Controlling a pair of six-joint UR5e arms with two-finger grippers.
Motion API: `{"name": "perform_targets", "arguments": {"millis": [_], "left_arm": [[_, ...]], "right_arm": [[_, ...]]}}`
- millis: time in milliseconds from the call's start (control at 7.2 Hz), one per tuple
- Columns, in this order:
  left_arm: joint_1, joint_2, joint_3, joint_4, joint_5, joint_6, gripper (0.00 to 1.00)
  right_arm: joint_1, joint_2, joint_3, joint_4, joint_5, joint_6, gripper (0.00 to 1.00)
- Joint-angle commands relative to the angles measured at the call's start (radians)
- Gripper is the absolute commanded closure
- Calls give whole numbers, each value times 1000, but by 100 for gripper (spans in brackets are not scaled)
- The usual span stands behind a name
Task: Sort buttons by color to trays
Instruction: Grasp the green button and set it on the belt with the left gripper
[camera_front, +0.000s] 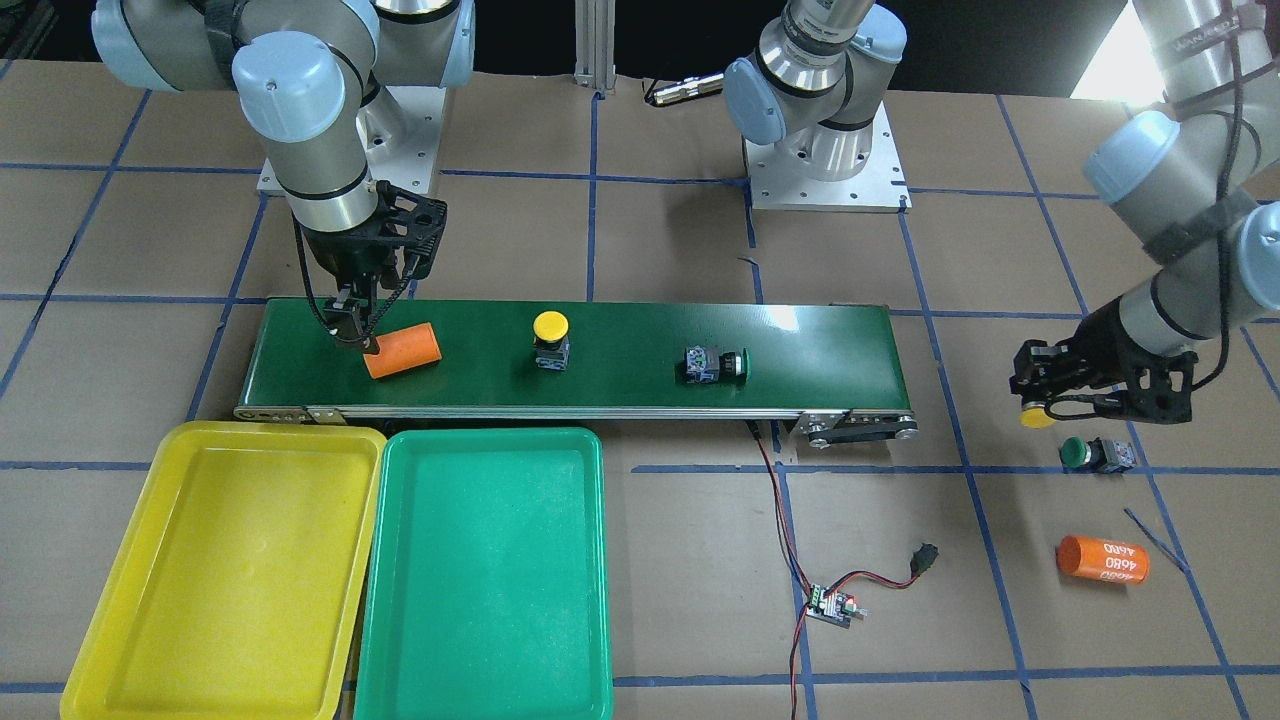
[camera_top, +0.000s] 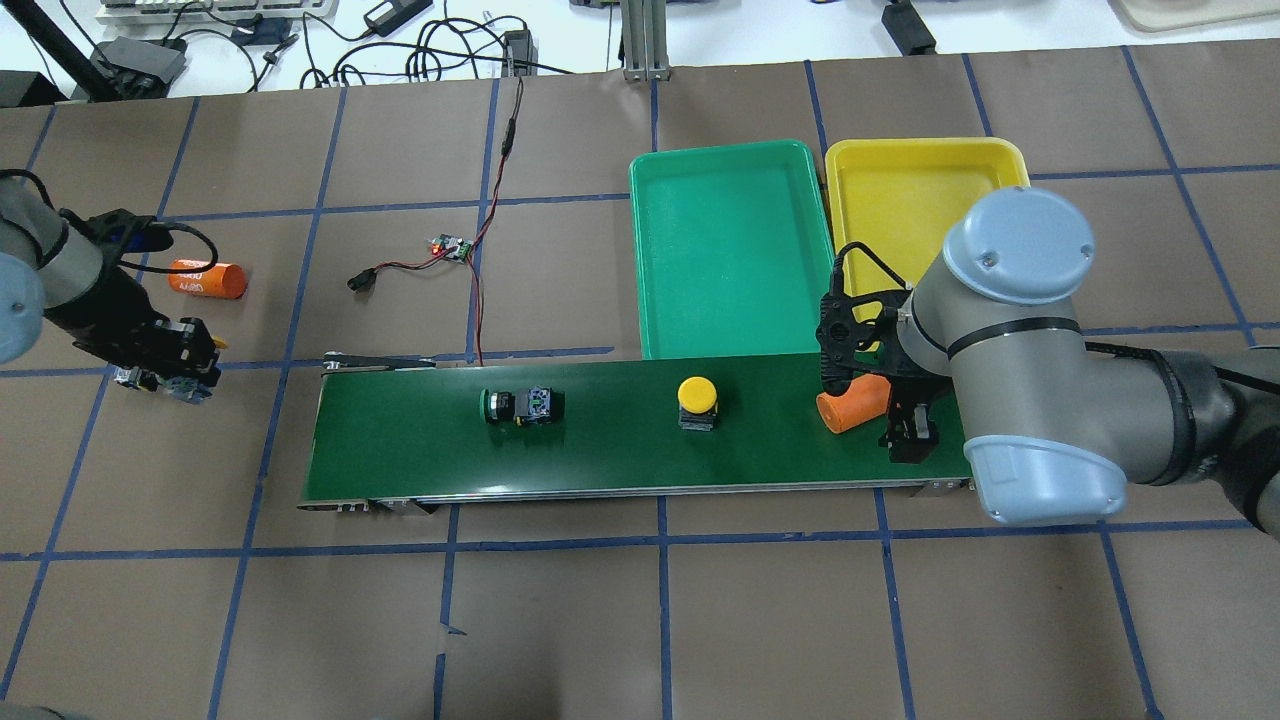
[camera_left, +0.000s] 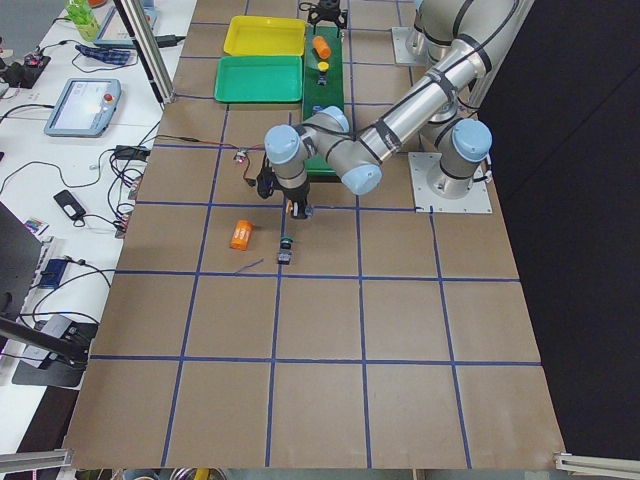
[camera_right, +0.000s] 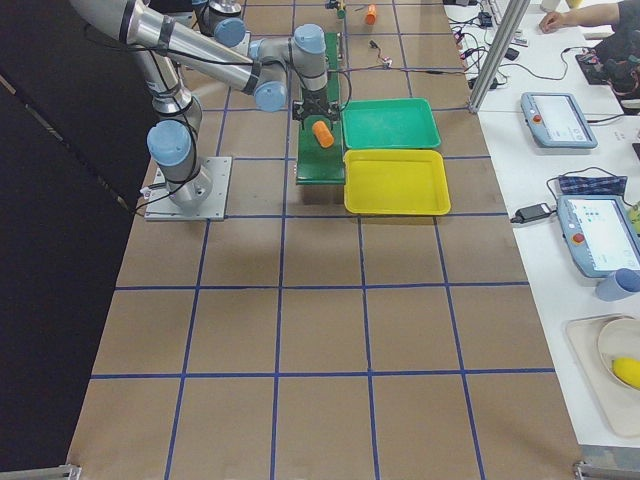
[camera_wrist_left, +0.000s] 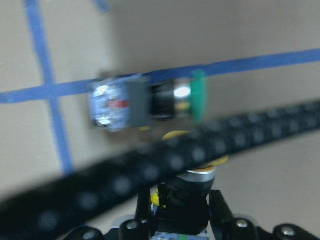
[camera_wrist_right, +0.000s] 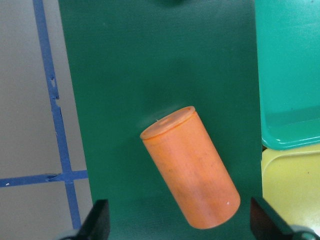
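My left gripper (camera_front: 1035, 402) is shut on a yellow-capped button (camera_front: 1037, 417), held just above the table; the left wrist view shows it between the fingers (camera_wrist_left: 182, 197). A green-capped button (camera_front: 1095, 455) lies on its side on the table right beside it (camera_wrist_left: 150, 100). Another yellow button (camera_front: 550, 340) stands upright on the belt. Another green button (camera_front: 712, 365) lies on its side on the belt. My right gripper (camera_front: 352, 330) is open over the belt's end, above an orange cylinder (camera_wrist_right: 190, 170). The yellow tray (camera_front: 220, 580) and the green tray (camera_front: 490, 600) hold nothing.
The dark-green conveyor belt (camera_front: 820, 350) runs across the middle, with the trays side by side along its edge. A second orange cylinder (camera_front: 1103, 560) lies on the table near the left gripper. A small controller board with red and black wires (camera_front: 835, 605) lies beside the belt.
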Motion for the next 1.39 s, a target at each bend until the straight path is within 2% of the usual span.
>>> {"name": "perform_targets", "arguments": {"millis": [0, 278, 417, 695, 973, 1112, 1251], "left_arm": [[-172, 88, -102, 24, -22, -274, 94], [-300, 100, -115, 25, -25, -488, 94], [-353, 102, -117, 23, -28, -573, 90], [-404, 94, -118, 20, -24, -592, 82], [-405, 77, -129, 19, -16, -592, 20], [-405, 91, -155, 34, -17, -592, 0], [-398, 105, -138, 38, -16, -586, 0]], "right_arm": [[0, 0, 0, 0, 0, 0, 0], [0, 2, 0, 0, 3, -1, 0], [0, 2, 0, 0, 3, 0, 0], [0, 2, 0, 0, 3, 0, 0], [0, 0, 0, 0, 3, 0, 0], [0, 0, 0, 0, 3, 0, 0], [0, 2, 0, 0, 3, 0, 0]]}}
